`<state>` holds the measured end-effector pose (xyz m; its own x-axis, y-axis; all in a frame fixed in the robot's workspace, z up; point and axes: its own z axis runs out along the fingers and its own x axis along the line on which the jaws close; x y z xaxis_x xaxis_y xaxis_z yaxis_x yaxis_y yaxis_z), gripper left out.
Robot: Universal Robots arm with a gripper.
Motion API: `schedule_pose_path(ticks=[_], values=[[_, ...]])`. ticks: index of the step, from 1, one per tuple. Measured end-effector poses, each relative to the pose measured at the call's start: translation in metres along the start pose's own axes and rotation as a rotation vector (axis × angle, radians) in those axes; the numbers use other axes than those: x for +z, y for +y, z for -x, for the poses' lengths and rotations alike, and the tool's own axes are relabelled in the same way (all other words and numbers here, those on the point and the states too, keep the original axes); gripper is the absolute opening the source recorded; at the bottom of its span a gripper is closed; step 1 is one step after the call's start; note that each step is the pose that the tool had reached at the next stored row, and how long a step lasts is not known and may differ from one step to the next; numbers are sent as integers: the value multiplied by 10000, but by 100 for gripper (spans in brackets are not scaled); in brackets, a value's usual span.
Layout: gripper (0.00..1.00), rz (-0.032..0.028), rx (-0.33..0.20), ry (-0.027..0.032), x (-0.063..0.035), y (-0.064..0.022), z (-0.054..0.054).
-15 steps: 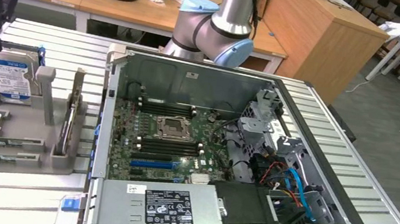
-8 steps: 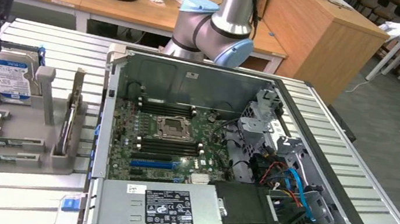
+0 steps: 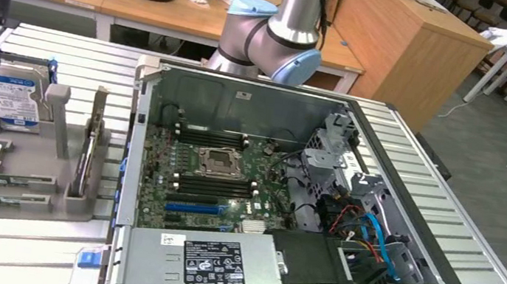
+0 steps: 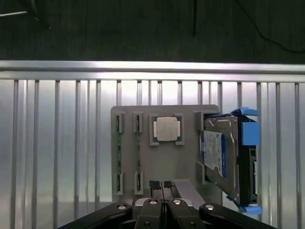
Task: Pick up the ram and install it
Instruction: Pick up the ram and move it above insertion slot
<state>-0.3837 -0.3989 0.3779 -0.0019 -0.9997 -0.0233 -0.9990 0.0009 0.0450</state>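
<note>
Pickup looks barely begun: the closed, empty pincer [image 4: 159, 184] hovers over the tray [image 4: 162, 162] at the exterior view's left, where the ram [image 4: 118, 152] sits edgewise in its slot, so grasping it needs the jaws parted astride it.

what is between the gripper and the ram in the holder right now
Nothing visible. The shut gripper hangs over the gray holder, and the ram sits edge-up in its slots, open from above. The hard drive stands beyond the CPU, off that path.
</note>
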Motion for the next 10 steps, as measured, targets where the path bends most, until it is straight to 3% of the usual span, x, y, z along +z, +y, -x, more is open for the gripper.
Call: schedule_pose_path(ticks=[3,10], values=[[11,14,-506,23,2,0,0],[11,13,-531,25,2,0,0]])
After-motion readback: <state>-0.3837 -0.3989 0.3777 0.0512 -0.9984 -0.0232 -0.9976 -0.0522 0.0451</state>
